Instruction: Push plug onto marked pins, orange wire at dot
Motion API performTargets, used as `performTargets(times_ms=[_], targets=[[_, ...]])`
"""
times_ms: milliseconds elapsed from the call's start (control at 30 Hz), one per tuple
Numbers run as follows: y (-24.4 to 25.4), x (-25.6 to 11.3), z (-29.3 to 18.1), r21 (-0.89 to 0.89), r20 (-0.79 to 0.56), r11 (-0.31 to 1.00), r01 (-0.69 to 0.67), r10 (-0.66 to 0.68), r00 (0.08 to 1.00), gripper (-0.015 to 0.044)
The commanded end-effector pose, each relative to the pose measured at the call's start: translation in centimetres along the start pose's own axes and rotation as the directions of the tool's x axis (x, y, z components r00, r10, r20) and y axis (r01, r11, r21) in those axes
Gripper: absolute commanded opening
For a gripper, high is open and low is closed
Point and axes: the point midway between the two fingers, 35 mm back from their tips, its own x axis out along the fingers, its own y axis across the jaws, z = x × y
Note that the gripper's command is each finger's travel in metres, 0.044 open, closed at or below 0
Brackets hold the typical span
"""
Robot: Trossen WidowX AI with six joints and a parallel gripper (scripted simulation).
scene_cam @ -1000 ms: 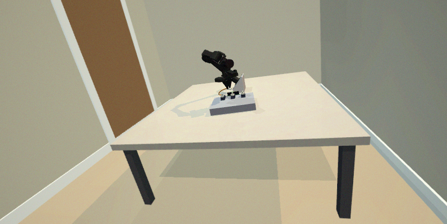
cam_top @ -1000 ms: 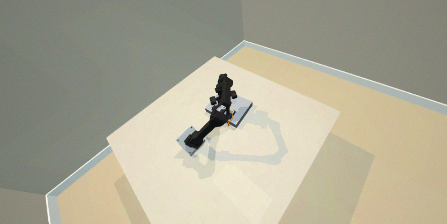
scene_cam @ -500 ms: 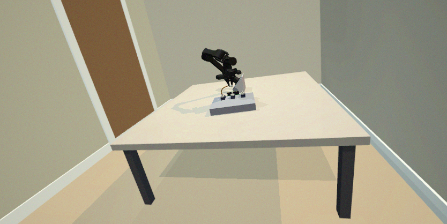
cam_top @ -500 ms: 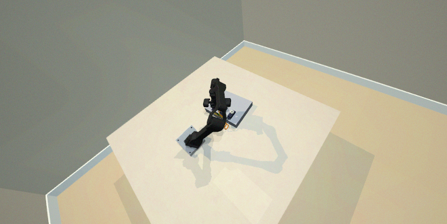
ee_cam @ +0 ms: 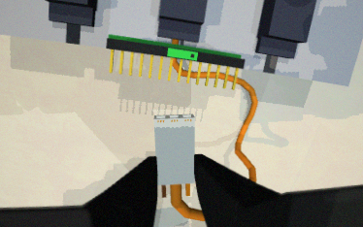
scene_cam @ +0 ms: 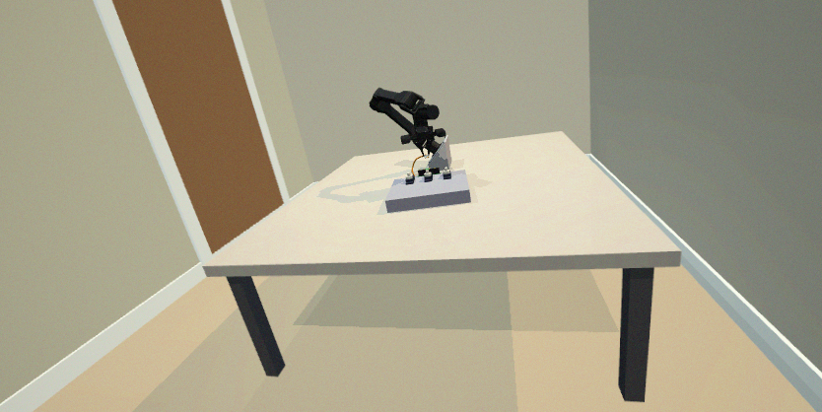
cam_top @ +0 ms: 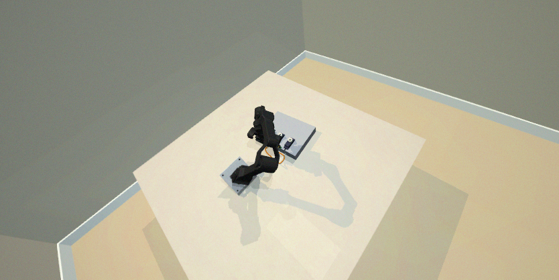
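My gripper (ee_cam: 175,164) (scene_cam: 425,152) is shut on the pale flat plug (ee_cam: 175,145) in the wrist view. The plug's hole end faces the pin row (ee_cam: 150,66), with a gap between them. The row slopes down to the right, so the plug is slightly turned against it. The green band (ee_cam: 177,52) has its dark dot (ee_cam: 192,55) at the right end; the plug sits a little left of the band. The orange wire (ee_cam: 187,189) is at the plug's right, the brown one (ee_cam: 163,190) at its left. The holder (cam_top: 299,127) (scene_cam: 428,197) is grey. Plug height is unclear.
The thick orange lead (ee_cam: 255,99) runs from the middle servo (ee_cam: 181,19) across the right-hand pins, then loops right of the plug. Two other servos (ee_cam: 72,11) (ee_cam: 286,29) stand on the holder. A grey plate (cam_top: 225,176) lies under the arm's base.
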Motion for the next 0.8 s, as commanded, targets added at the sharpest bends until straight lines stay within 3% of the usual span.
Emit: performTargets(times_ms=[0,267,533,767], targets=[[0.3,0.5,-1.5,0.08,-0.005,0.997,0.001,-0.001,1.0,0.0],[0.6,1.4,-2.9,0.161,-0.006,0.987,0.004,-0.003,1.0,0.0],[0.5,4.8,-2.9,0.162,-0.006,0.987,0.005,-0.004,1.0,0.0],[0.4,4.7,-2.0,0.162,-0.006,0.987,0.005,-0.004,1.0,0.0]])
